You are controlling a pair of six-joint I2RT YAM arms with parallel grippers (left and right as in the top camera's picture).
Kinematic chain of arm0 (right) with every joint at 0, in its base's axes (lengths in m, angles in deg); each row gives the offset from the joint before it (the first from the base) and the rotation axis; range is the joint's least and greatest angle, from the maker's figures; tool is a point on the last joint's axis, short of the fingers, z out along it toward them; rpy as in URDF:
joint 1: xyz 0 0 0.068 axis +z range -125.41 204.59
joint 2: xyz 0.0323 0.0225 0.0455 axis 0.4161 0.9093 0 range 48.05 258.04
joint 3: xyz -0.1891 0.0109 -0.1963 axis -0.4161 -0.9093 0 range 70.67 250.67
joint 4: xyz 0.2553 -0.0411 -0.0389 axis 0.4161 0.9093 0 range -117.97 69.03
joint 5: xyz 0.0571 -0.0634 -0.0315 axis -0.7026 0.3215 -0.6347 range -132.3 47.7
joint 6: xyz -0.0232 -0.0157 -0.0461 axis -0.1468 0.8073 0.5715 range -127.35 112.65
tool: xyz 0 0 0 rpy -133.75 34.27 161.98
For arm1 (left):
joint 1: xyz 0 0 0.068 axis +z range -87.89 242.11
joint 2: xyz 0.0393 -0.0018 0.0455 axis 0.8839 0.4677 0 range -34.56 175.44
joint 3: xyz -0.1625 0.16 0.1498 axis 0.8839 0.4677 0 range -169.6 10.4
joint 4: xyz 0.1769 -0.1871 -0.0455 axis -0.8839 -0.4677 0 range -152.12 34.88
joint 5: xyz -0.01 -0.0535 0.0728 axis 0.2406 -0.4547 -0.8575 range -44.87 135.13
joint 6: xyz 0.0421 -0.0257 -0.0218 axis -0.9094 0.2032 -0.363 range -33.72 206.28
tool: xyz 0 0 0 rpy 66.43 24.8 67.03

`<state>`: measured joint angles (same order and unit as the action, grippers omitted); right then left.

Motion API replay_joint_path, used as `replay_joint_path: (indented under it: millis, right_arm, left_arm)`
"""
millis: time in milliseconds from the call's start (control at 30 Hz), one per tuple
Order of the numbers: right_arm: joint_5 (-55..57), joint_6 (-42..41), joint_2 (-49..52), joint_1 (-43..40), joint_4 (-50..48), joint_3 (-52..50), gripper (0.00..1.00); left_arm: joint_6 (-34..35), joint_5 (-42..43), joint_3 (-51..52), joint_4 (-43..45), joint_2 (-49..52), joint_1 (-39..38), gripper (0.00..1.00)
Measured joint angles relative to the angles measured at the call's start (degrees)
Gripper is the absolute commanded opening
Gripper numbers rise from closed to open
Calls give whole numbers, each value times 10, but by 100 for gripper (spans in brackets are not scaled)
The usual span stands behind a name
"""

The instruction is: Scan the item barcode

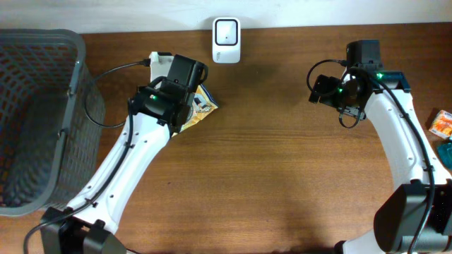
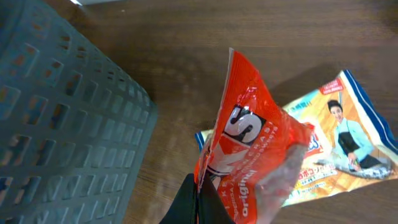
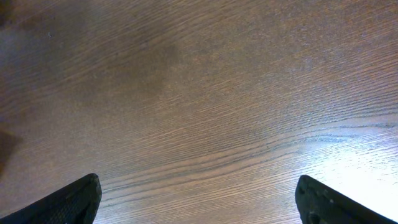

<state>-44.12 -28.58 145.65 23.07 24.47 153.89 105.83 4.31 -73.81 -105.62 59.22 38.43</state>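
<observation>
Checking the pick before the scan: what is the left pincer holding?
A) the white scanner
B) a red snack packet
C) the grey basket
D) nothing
B: the left wrist view shows the left pincer shut on the red snack packet.

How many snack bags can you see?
3. A red bag is in the left pincer, a blue-and-yellow bag lies on the table beneath it, an orange bag sits at the table's right edge. More may hide past that edge.
</observation>
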Motion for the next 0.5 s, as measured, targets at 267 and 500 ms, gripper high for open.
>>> replay_joint_path:
  millis: [267, 500]
  right_arm:
    - [0, 0, 0, 0, 0, 0, 98]
    - [0, 0, 0, 0, 0, 0, 98]
  left_arm:
    - [11, 14, 9, -20, 89, -98, 0]
    - [15, 407, 9, 60, 105, -107, 65]
